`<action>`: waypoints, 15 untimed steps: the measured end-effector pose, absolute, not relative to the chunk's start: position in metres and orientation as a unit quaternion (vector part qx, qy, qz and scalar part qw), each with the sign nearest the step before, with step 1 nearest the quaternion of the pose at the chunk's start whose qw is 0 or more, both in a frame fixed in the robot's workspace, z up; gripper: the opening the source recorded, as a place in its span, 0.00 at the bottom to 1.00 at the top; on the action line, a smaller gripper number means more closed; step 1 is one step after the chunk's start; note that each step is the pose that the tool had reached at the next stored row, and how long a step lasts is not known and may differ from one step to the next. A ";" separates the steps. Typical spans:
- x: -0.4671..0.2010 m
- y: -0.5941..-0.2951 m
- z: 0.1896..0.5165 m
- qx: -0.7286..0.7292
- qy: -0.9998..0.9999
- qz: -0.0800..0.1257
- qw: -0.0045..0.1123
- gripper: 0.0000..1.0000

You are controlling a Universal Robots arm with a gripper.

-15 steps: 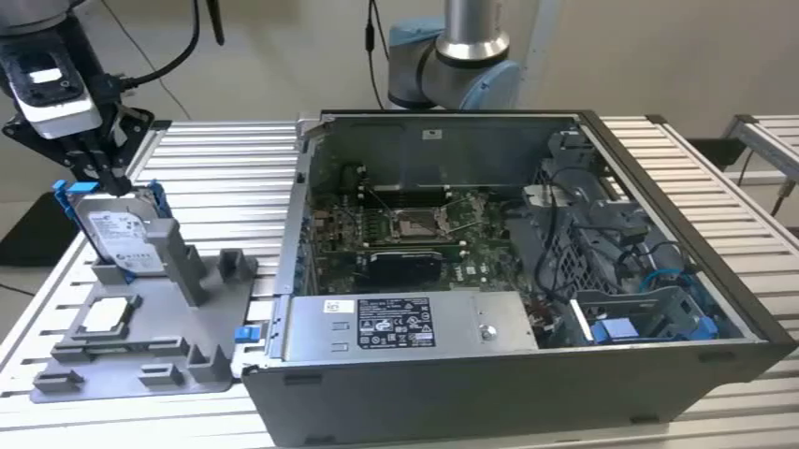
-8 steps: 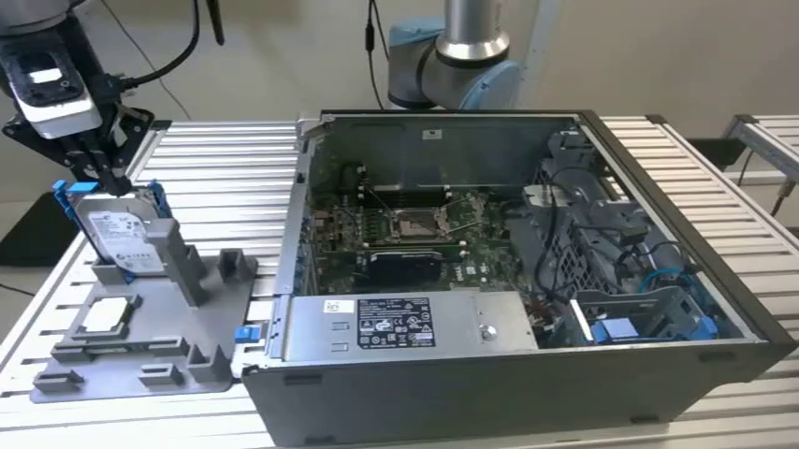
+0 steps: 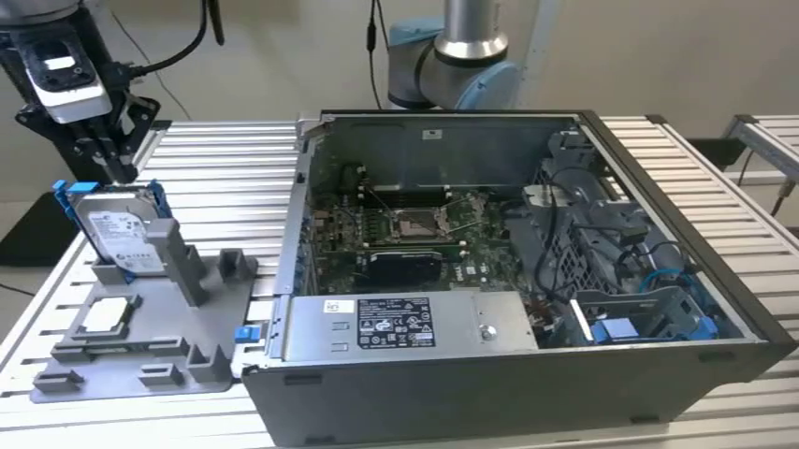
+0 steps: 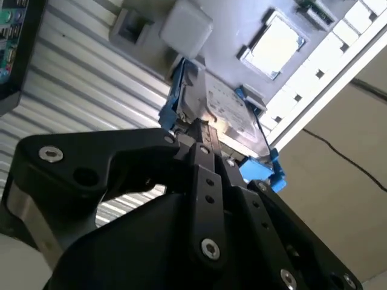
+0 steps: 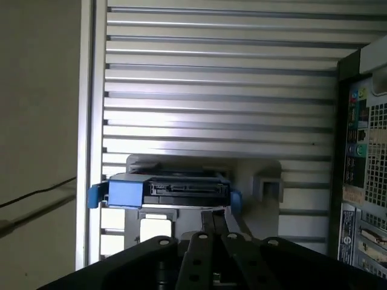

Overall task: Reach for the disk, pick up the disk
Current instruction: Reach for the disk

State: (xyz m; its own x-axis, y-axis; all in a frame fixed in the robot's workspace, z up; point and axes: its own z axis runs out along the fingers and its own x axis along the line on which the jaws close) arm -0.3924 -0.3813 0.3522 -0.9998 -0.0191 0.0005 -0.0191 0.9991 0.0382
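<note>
The disk (image 3: pixel 119 232) stands on its edge in a grey plastic holder (image 3: pixel 187 351). It leans a little, and its white label faces the camera of the exterior view. A bright blue frame runs around its sides. In the exterior view the disk is at nine o'clock from the open computer case (image 3: pixel 500 393) and apart from it.

The gripper (image 3: pixel 120 176) hangs at twelve o'clock from the disk, right at the disk's upper edge. In both wrist views the gripper (image 4: pixel 201 128) (image 5: pixel 216 212) points at that same edge of the disk (image 4: pixel 227 109) (image 5: pixel 175 188). The pincer is pressed together and not pinching the disk, but I cannot tell if it touches the disk.

At six o'clock from the disk, a small silver-white square chip (image 3: pixel 108 314) lies flat on the same holder. The holder and the case are on a table of aluminium slats (image 3: pixel 225 159). Inside the case there is a green motherboard (image 3: pixel 413 224), and at six o'clock from it a long grey metal box (image 3: pixel 493 323) with a black-and-white sticker.
</note>
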 end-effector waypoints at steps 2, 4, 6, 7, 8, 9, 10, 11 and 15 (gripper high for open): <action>-0.401 -0.381 0.352 0.010 -1.000 -0.019 0.000 0.00; -0.410 -0.381 0.352 0.010 -1.000 -0.019 0.000 0.00; -0.419 -0.380 0.352 0.010 -1.000 -0.019 0.000 0.00; -0.424 -0.379 0.352 0.010 -1.000 -0.019 0.000 0.00; -0.428 -0.378 0.352 0.010 -1.000 -0.019 0.000 0.00; -0.433 -0.377 0.352 0.010 -1.000 -0.019 0.000 0.00; -0.437 -0.376 0.352 0.010 -1.000 -0.019 0.000 0.00; -0.442 -0.375 0.352 0.010 -1.000 -0.019 0.000 0.00; -0.455 -0.371 0.351 0.010 -1.000 -0.019 0.000 0.00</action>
State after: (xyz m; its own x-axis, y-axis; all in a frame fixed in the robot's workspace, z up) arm -0.4548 -0.3710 0.3514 -0.9998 -0.0191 -0.0008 -0.0191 0.9991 0.0382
